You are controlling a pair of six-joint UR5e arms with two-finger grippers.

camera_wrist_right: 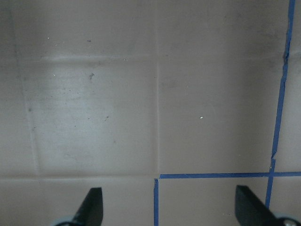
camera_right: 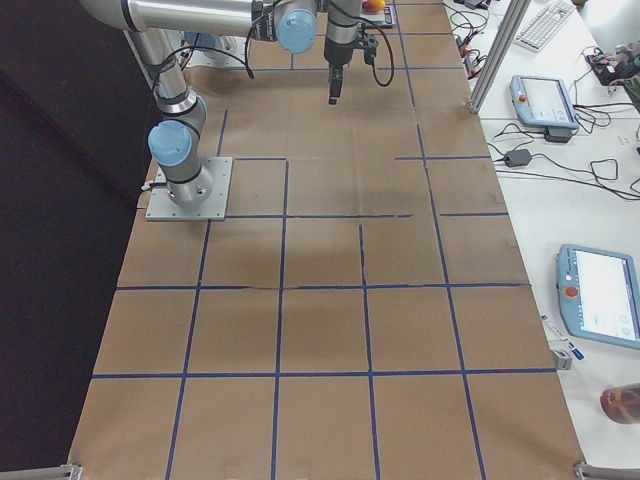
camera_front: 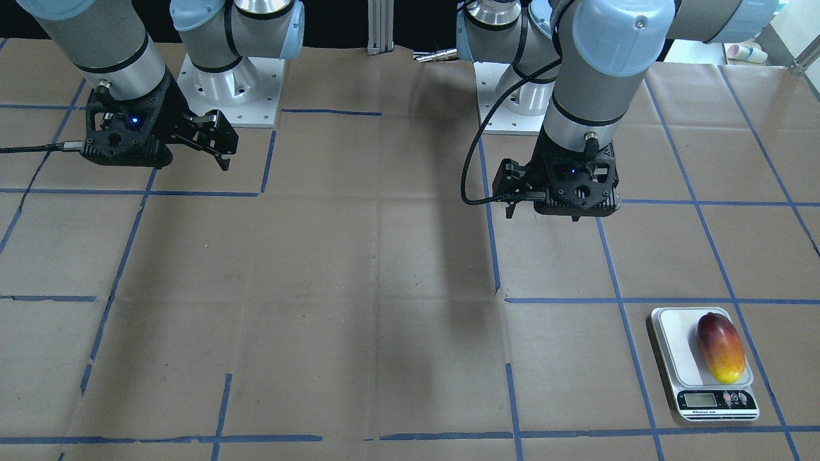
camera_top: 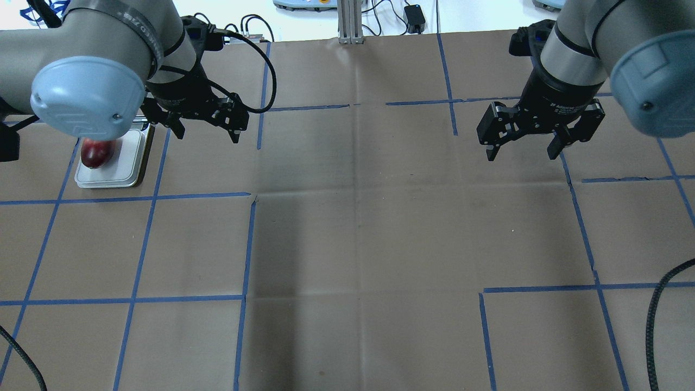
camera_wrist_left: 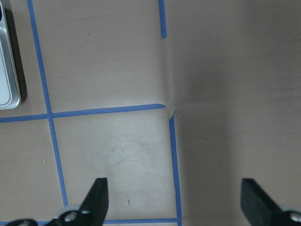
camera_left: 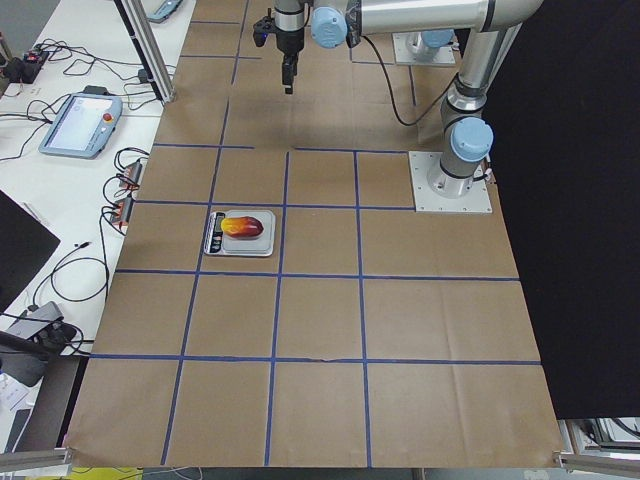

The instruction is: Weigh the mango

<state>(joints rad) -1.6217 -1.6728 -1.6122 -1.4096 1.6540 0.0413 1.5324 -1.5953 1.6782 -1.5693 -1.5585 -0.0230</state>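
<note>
The mango (camera_front: 721,347), dark red fading to yellow, lies lengthwise on the platform of a small white digital scale (camera_front: 672,346). In the overhead view the mango (camera_top: 98,153) is partly hidden under my left arm's elbow, and the scale (camera_top: 126,163) sits at the far left. My left gripper (camera_top: 206,133) hangs open and empty above the table, just right of the scale and apart from it. The left wrist view shows its open gripper (camera_wrist_left: 175,193) and the scale's edge (camera_wrist_left: 7,70). My right gripper (camera_top: 521,155) hangs open and empty at the far right; it also shows in its wrist view (camera_wrist_right: 170,202).
Brown paper with a blue tape grid (camera_top: 247,244) covers the table. The two arm bases (camera_front: 230,83) stand at the robot's side. A black cable (camera_top: 659,304) loops in at the overhead view's lower right. Teach pendants (camera_right: 600,295) lie on side benches.
</note>
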